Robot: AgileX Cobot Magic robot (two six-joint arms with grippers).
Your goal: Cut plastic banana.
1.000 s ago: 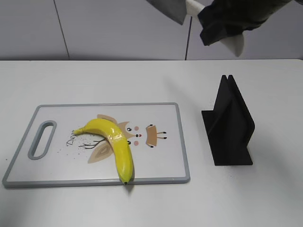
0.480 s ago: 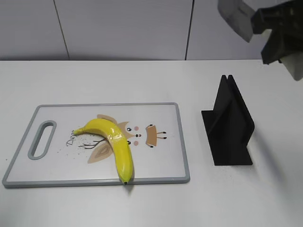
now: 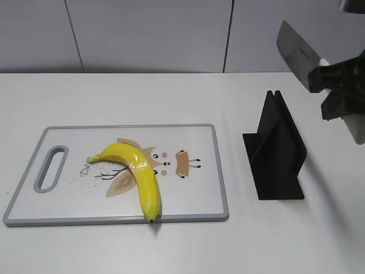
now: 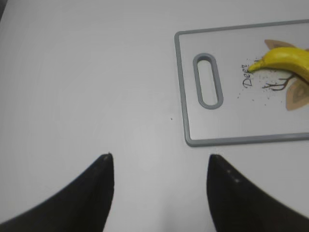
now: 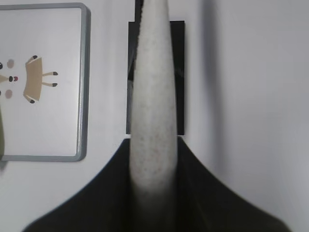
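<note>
Table (image 3: 171,251): white, big, carries everything. On its left half sits the cutting board (image 3: 194,212), grey rim, handle slot at far left, deer drawing mid-board. Right of the board, apart from it, stands the black knife stand (image 3: 276,151), slot up top, nothing in it.

Banana (image 3: 140,171) lies on the board, left of centre, curved, stem toward the handle slot, dark tip hanging just over the near rim. Looks whole, no cut seen, tape band at the bend.

Right gripper (image 3: 336,85) is high at the right edge of the ext. view, above and right of the stand, clamped on the knife (image 3: 297,54): pale handle runs straight up between the jaws in the wrist view, blade sticks up-left. Left gripper (image 4: 159,193) hangs over bare table left of the board, jaws apart, holding nothing.

Judgement: knife is nowhere near the fruit, so the step in hand is prob. carrying the blade. If it's going to the stand, line the blade w/ the slot from directly above, lower slow, don't let go till it's seated. If cutting is next, bring the edge square across the bend and press straight down; glossy skin may roll, so the left gripper could pin the stem end first.
</note>
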